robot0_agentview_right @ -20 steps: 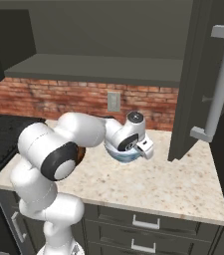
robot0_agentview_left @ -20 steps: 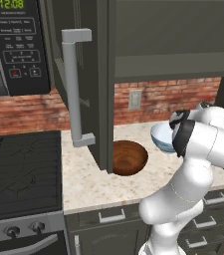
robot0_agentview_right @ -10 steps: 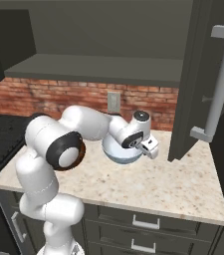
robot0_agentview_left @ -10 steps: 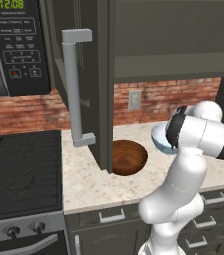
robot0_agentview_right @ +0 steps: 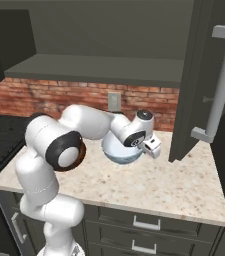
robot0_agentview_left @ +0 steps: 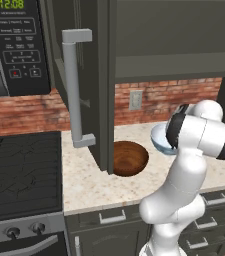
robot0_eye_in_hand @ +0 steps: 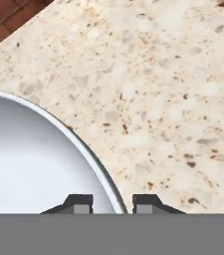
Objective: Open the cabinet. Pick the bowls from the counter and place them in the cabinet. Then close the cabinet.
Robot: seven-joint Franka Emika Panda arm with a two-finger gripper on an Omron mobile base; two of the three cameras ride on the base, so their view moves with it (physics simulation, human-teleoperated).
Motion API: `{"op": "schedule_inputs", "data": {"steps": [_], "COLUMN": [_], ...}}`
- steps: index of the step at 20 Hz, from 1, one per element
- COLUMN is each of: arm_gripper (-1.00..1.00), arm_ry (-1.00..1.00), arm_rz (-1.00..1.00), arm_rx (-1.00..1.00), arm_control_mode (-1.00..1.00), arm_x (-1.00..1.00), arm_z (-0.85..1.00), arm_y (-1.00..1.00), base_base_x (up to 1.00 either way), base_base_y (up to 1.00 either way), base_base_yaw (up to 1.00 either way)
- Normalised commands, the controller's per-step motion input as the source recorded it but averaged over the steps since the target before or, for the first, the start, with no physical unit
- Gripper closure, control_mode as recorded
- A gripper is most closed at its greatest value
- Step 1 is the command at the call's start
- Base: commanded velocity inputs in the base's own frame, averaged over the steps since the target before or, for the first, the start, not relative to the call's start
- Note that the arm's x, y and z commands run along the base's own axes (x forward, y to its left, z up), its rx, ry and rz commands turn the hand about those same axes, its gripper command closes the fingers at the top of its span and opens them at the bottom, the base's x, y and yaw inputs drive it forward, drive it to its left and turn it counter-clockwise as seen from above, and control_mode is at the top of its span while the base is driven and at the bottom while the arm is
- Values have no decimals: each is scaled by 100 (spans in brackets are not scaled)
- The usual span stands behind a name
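The gripper is low over the counter, with one finger inside the white bowl and the other outside its rim. The jaws stand close on the rim, so they seem to grasp it, though the contact itself is hard to see. The brown bowl sits on the counter, partly behind the open cabinet door. Both doors of the cabinet are open.
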Motion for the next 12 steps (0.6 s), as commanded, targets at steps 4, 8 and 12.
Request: {"op": "schedule_inputs", "data": {"steps": [4, 8, 12], "arm_gripper": [100, 100, 100], "arm_ry": [-19, -31, -35], "arm_rz": [0, 0, 0], "arm_rx": [2, 3, 3], "arm_control_mode": [-100, -100, -100], "arm_x": [-40, -59, -60], "arm_z": [46, 74, 96], "arm_y": [0, 0, 6], "base_base_x": [0, 0, 0], "base_base_y": [0, 0, 0], "base_base_yaw": [0, 0, 0]}}
